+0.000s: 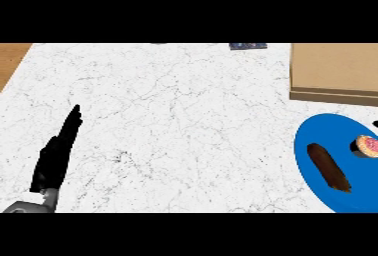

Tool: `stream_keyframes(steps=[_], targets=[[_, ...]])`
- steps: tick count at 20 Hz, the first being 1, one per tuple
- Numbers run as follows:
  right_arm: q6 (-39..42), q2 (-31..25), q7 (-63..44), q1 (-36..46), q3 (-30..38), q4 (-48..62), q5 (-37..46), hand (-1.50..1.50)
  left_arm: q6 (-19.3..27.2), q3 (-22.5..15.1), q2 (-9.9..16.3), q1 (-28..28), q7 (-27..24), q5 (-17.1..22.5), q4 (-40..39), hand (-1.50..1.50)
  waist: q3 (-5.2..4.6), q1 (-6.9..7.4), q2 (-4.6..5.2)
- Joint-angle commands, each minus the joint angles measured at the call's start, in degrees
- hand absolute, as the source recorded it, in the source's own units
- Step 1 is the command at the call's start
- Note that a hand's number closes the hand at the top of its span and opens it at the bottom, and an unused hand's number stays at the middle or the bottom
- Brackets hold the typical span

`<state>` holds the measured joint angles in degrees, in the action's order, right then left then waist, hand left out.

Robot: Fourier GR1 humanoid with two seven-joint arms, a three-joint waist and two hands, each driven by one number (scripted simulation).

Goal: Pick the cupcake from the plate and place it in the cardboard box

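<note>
Left hand [57,150] shows at the lower left of the frame, black, its fingers straight and together, pointing toward the top edge and holding nothing; its grey forearm enters from the bottom edge. Far across the frame, the cupcake [366,147] sits on the blue plate [317,131] at the right edge, partly cut off, showing a round pink top with a pale rim; no long axis can be made out. Just left of it on the same plate lies a long brown piece [328,167], rough and dark, its long axis running from upper left to lower right, apart from the cupcake. The plate is smooth and oval-looking, cropped by the right and bottom edges. Above it, at the upper right, stands the cardboard box [334,72], tan and flat-sided, near the plate but not touching. Between hand and plate stretches a wide span of white veined marble counter [184,115]. A strip of wood [11,60] shows at the upper left corner.
</note>
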<state>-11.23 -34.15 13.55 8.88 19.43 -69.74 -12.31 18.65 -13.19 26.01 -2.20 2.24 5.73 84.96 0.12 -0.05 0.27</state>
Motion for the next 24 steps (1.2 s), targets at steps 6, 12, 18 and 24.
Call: stream_keyframes(steps=[6, 12, 18, 24], targets=[[13.5, -18.7, -9.0, -5.3, -6.8, 1.3, 10.4, -1.50, 0.2, 0.7, 0.2, 0.2, 1.8, -0.9, 1.4, 0.00, -0.23, -0.15, -0.41], [28.5, -28.4, -15.4, -6.5, -13.4, 2.3, 12.7, -1.50, -2.5, 1.5, 1.2, 0.3, 1.7, 0.8, 1.3, 0.00, -0.26, 0.69, -0.11], [32.1, -26.6, -27.5, -3.3, -19.4, -5.3, 11.9, -1.50, -0.5, -1.1, -0.9, 1.1, 3.5, -1.9, 4.6, 0.00, -0.21, 1.43, -0.32], [28.8, -23.6, -33.5, -4.0, -20.7, -8.7, 13.7, -1.50, -1.8, 1.7, 0.1, 1.4, 2.0, -1.1, 2.7, 0.00, -0.18, 0.71, -0.33]])
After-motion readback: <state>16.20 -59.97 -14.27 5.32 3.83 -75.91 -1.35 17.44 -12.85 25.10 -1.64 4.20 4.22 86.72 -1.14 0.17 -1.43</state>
